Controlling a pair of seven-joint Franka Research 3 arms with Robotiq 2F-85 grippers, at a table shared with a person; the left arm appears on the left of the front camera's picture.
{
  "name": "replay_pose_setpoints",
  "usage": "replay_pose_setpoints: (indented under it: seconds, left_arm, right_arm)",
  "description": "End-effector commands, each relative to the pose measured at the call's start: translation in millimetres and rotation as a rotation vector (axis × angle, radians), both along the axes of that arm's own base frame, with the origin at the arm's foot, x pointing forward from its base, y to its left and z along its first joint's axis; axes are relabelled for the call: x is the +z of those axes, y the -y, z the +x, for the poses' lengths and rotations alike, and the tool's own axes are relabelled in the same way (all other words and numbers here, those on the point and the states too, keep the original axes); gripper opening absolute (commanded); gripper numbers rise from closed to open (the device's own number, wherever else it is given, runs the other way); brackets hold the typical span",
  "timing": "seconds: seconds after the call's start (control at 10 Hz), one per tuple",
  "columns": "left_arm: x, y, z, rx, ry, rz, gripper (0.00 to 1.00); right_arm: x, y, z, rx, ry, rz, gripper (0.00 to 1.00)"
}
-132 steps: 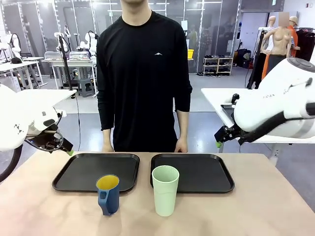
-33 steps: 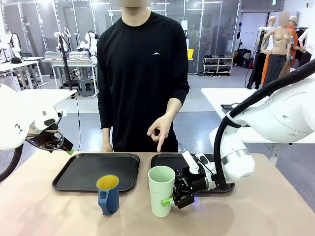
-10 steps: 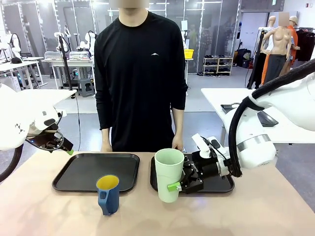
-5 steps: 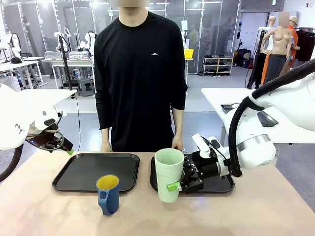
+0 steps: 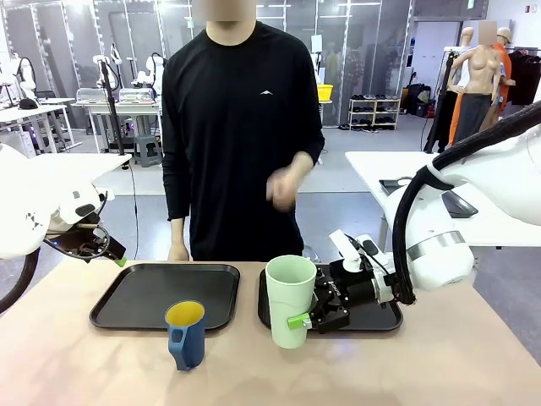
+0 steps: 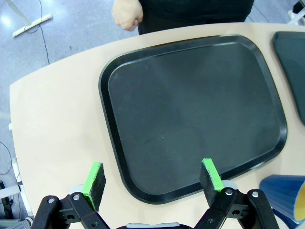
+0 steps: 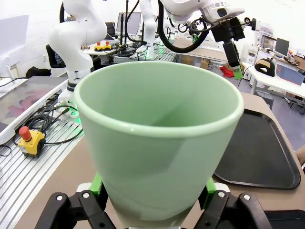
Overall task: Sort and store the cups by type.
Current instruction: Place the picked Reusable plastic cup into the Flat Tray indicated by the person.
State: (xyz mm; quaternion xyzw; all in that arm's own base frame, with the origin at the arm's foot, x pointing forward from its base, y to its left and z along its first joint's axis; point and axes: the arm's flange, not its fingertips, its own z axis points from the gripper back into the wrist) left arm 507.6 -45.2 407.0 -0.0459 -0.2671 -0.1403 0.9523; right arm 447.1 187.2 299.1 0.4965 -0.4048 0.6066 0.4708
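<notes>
**Q:** Where is the green tumbler (image 5: 289, 298) located, and how is it held?

**A:** It stands upright at the near left corner of the right tray (image 5: 382, 316). It is clamped low on its wall by the right gripper (image 5: 306, 320). In the right wrist view, a green pad (image 7: 210, 184) is seen pressed against each side of the tumbler. Whether the base rests on a surface cannot be told.

**Q:** Where is the blue mug (image 5: 186, 335) placed?

**A:** It is set on the table (image 5: 439, 364), just in front of the near edge of the left tray (image 5: 127, 298). Its handle is turned toward the robot's side, and its yellow inside is exposed. It is touched by no gripper.

**Q:** What is the condition of the left gripper (image 6: 152, 177)?

**A:** It is held above the near edge of the left tray with its fingers spread wide apart. Nothing is gripped between them.

**Q:** How is the person positioned?

**A:** The person is stood at the far side of the table. One hand (image 5: 287, 180) is raised to belly height and is blurred. The other hand (image 6: 127, 14) is closed and kept at the far table edge, beyond the left tray.
</notes>
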Motion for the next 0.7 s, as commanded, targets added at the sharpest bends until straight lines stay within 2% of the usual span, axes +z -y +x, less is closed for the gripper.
replay_pose_setpoints:
  seconds: [0.0,0.6]
  left_arm:
    - [1.4,-0.2,0.8,0.001,0.003,0.0,1.0]
    - [1.4,-0.2,0.8,0.001,0.003,0.0,1.0]
  right_arm:
    - [1.7,-1.1,2.4,0.008,0.004,0.008,0.66]
    - [1.7,-1.1,2.4,0.008,0.004,0.008,0.66]
